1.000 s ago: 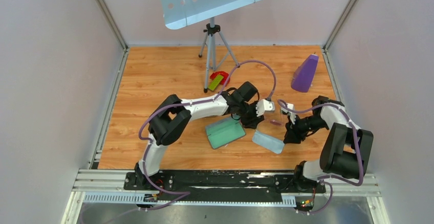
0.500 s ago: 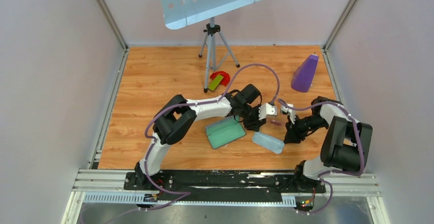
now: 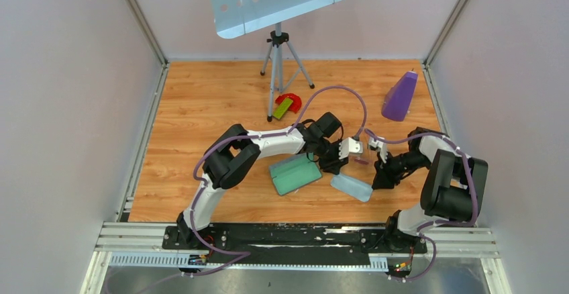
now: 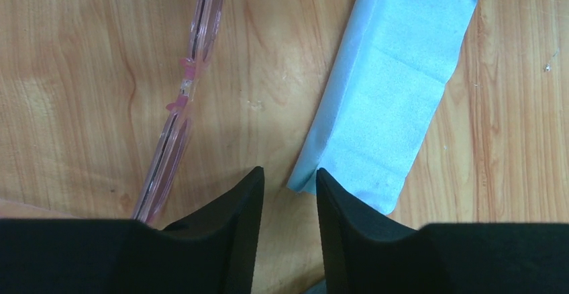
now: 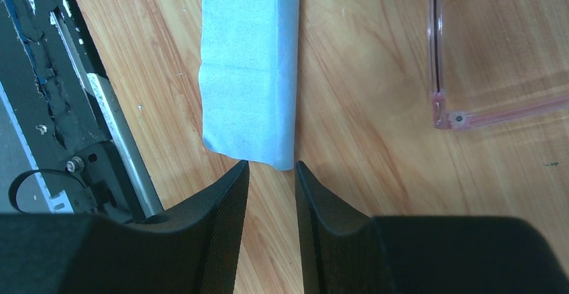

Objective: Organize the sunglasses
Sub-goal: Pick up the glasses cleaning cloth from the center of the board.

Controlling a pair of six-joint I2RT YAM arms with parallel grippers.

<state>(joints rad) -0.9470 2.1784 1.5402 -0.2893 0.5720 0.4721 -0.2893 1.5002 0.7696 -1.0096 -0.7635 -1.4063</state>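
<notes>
The sunglasses lie right of the table's middle, between the arms; their front runs lengthways away from the left gripper, just beside one finger; it is nearer; it and the right gripper are empty, fingers slightly parted, at the cloth.

The cloth is spread near the front edge of the table, right of the middle. The left tool is held at its 9 o'clock end and the right tool at its 3 o'clock end. The sunglasses are laid just at 12 o'clock of it, apart. The case is set beside it at 9 o'clock. The stand is placed well behind, at 11 o'clock.
</notes>
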